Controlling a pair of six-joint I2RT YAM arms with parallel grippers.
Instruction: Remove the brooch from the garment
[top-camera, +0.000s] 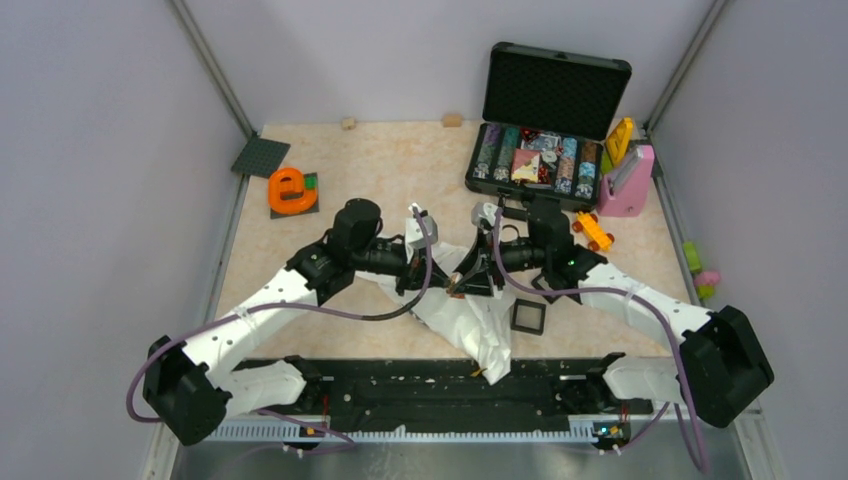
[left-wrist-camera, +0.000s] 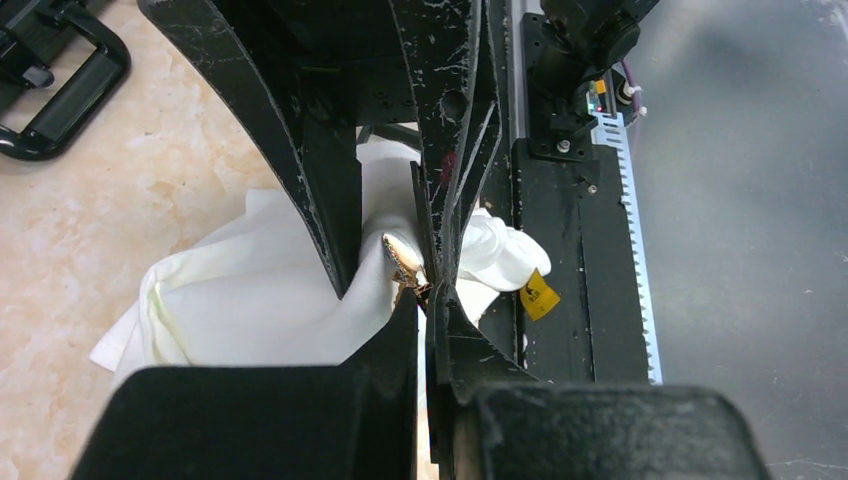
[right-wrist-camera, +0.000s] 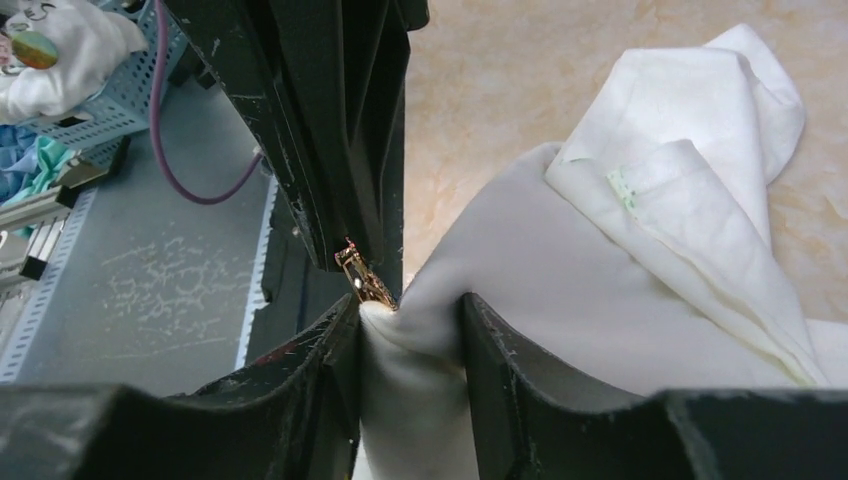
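Observation:
The garment (top-camera: 482, 328) is a crumpled white cloth at the table's middle front; small green marks show on it. Both grippers meet above its upper end. My left gripper (top-camera: 441, 279) is shut on the small gold brooch (left-wrist-camera: 404, 262), which is pinched at its fingertips (left-wrist-camera: 428, 300). My right gripper (top-camera: 472, 279) is closing on a raised fold of the garment (right-wrist-camera: 600, 270), between its two fingers (right-wrist-camera: 410, 308). In the right wrist view the brooch (right-wrist-camera: 365, 279) sits right at the top of that fold, held by the left fingers coming down from above.
A small black square box (top-camera: 527, 317) lies just right of the garment. An open case of poker chips (top-camera: 545, 135) stands at the back right, beside a pink object (top-camera: 628, 182) and a yellow toy car (top-camera: 594, 231). An orange tape dispenser (top-camera: 292, 190) sits at the back left. A black rail (top-camera: 440, 392) runs along the near edge.

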